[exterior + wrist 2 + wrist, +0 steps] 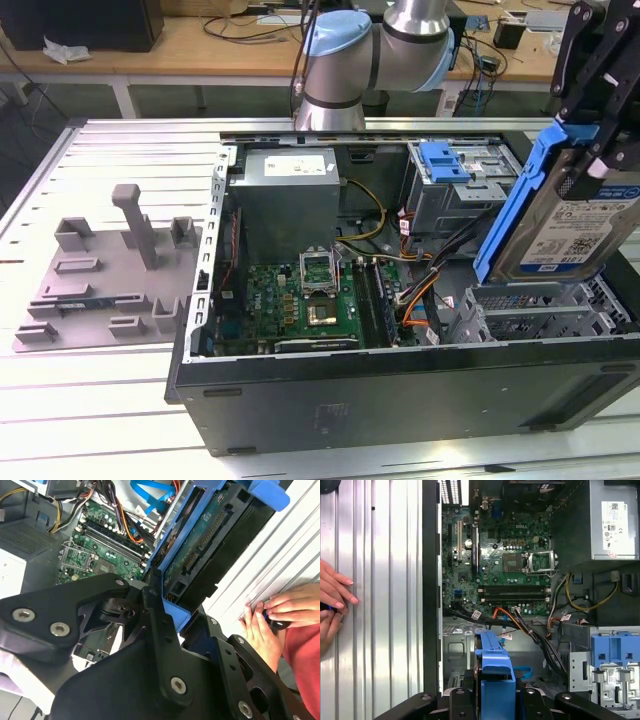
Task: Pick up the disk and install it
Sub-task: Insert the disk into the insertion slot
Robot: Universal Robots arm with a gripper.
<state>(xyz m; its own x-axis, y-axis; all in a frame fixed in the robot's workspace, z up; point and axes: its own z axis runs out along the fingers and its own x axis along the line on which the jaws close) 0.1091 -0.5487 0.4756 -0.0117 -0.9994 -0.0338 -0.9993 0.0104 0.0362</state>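
Claw [598, 165] clamps flat silver-grey metal disk [570, 235] — blue plastic-framed, tilted — above black sheet-metal case [400, 390].

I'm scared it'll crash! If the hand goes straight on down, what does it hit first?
Probably the metal cage right under the disk that the hand holds, though depth is unclear.

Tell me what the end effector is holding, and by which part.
The end effector grips the disk by the upper end of its blue carrier, above the open computer case.
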